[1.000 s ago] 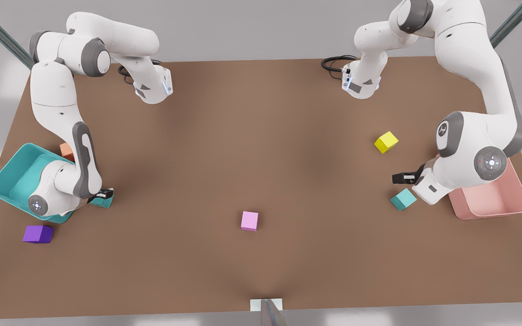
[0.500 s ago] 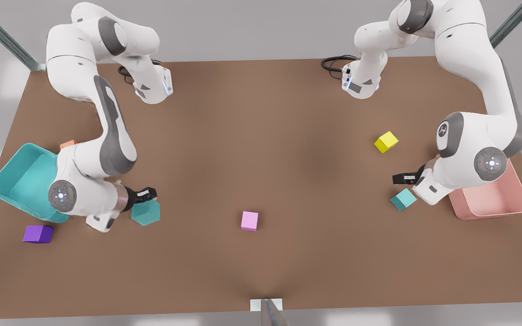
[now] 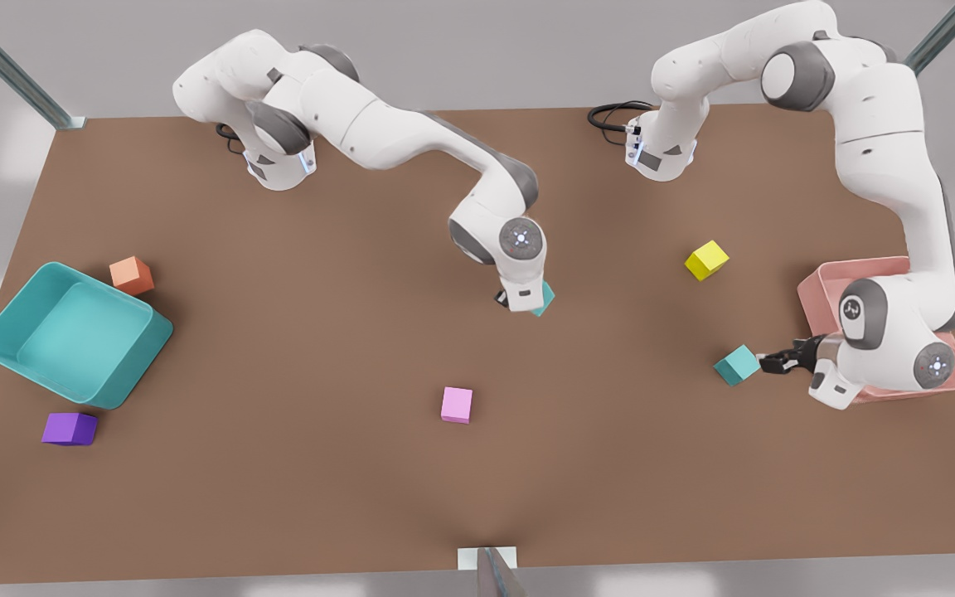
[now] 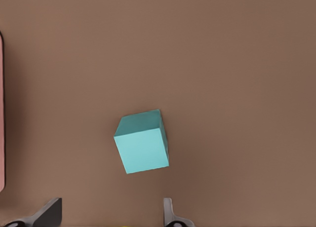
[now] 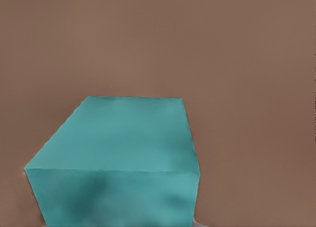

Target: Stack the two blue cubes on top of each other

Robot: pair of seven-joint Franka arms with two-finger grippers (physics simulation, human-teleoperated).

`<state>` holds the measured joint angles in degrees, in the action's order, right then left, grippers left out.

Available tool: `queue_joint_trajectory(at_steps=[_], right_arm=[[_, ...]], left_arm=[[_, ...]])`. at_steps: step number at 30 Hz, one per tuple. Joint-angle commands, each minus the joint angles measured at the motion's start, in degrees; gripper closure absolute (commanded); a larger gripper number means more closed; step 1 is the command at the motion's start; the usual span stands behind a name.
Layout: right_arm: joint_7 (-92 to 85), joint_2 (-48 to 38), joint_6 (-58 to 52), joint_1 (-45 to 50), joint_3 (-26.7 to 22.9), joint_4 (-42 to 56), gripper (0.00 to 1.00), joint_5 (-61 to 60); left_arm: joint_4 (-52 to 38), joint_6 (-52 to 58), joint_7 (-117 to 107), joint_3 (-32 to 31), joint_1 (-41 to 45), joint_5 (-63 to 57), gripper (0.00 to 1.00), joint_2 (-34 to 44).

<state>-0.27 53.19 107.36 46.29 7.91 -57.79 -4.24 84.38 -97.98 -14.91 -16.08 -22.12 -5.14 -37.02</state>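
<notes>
The right gripper (image 3: 519, 298) is over the middle of the table (image 3: 361, 497); it is closed on the carried cube (image 3: 545, 297), which hangs under it. In the right wrist view the carried cube (image 5: 123, 158) is very near and looks level. The other blue cube, the resting cube (image 3: 737, 365), sits flat on the table near the pink tray (image 3: 850, 272), at the front view's right, well apart from the carried one. The left gripper (image 3: 778, 362) is just beside it with its fingers spread apart and nothing in them; in the left wrist view the resting cube (image 4: 142, 142) lies a bit ahead of the left gripper (image 4: 109, 216), not between the fingers.

I think the step now is to bring the two cubes together. To do it well, one cube should go straight over the other and come down slowly; the sides should line up, so turn the top cube to match first; let go only when it sits flat.

A cube has no long side, so no way is longer. The resting cube has its light face up; its sides are turned a bit, not square with the table edge.
</notes>
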Motion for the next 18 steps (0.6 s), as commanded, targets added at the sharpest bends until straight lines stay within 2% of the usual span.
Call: queue_joint_trajectory(at_steps=[1,3,7,8,9,10,16,18], right_arm=[[9.58,1.39,8.22,0.12,-0.97,0.04,0.58,2.57],[9.67,4.47,11.82,0.20,-1.85,0.13,0.58,2.57],[9.67,6.58,13.93,1.08,-3.52,0.04,0.58,2.57],[9.67,6.58,13.93,1.08,-3.52,0.04,0.54,2.57],[9.76,6.58,13.93,1.08,-3.52,0.04,0.12,2.57],[9.50,6.58,14.37,1.08,-3.52,0.04,0.00,2.57],[8.97,6.32,15.16,1.08,-3.43,0.04,0.00,2.57],[7.92,0.44,8.85,0.56,-2.90,-0.31,0.00,4.50]], left_arm=[[2.46,-10.30,-21.73,-0.10,-0.12,0.22,0.00,-0.33],[2.63,-12.32,-25.69,-0.10,-0.56,4.35,0.00,-1.82],[2.72,-15.40,-29.29,-0.01,-0.12,3.65,0.00,-3.93],[3.51,-15.40,-29.12,-0.01,-0.12,3.56,0.00,-3.58],[3.77,-15.40,-29.03,-0.01,-0.21,3.47,0.00,-3.41],[4.57,-15.49,-28.94,-0.01,-0.12,3.30,0.00,-2.97],[10.02,-18.65,-28.77,-0.54,-0.21,2.77,0.00,-0.68],[11.33,-21.20,-28.42,-0.54,-0.73,0.40,0.00,-1.12]])
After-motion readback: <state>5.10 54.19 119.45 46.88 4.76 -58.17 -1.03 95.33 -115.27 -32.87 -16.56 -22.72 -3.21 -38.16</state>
